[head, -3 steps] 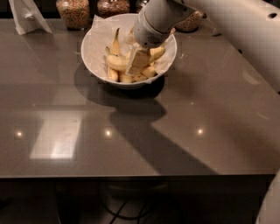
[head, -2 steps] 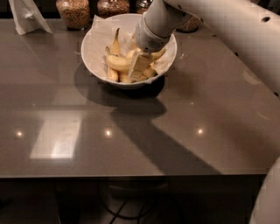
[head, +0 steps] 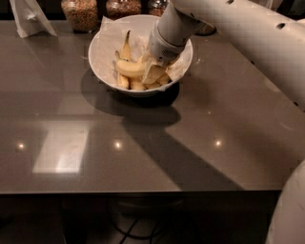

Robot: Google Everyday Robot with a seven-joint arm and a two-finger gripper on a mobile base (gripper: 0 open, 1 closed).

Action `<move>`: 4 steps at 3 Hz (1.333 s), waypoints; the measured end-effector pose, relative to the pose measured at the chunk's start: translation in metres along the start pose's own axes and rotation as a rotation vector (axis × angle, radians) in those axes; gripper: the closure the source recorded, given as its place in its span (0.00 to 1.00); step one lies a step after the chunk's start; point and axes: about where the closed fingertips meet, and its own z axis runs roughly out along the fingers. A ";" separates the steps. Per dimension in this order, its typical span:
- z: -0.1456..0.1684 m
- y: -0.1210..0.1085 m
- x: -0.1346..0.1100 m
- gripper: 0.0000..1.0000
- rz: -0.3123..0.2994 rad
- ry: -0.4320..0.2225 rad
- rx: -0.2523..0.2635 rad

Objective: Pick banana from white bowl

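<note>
In the middle of the white bowl [head: 97, 57], the banana [head: 129, 68] lies on its side, pale yellow and gently curved. It sits on top of the heap, and its right end runs in under the gripper [head: 151, 75]. Shorter bananas [head: 126, 45] crowd it, one standing with its dark-tipped stem up just behind, others wedged below and in front. Crinkled white paper [head: 110, 29] lines the bowl and rises above the rim at the back.

Several things could go wrong from here. The contact seems to be near one end of the banana rather than its middle, so on a lift it may swing down and slip free. The neighbours press so close that one of them could be caught or dragged out along with it. The loose paper could snag and come up too. A sideways pull might slide the bowl across the smooth grey table [head: 143, 157].

The gripper is low in the right half of the bowl, at or against the banana's right end. The thick pale wrist [head: 172, 29] above hides much of it. It stands about half open and is closing; whether it has the banana, I cannot tell.

Glass jars [head: 80, 12] stand behind the bowl.
</note>
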 end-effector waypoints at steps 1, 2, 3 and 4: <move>-0.006 -0.003 -0.002 0.74 -0.010 0.003 0.026; -0.014 -0.006 -0.006 0.96 -0.019 -0.003 0.048; -0.029 -0.009 -0.012 1.00 -0.020 -0.039 0.071; -0.052 -0.013 -0.020 1.00 -0.001 -0.111 0.098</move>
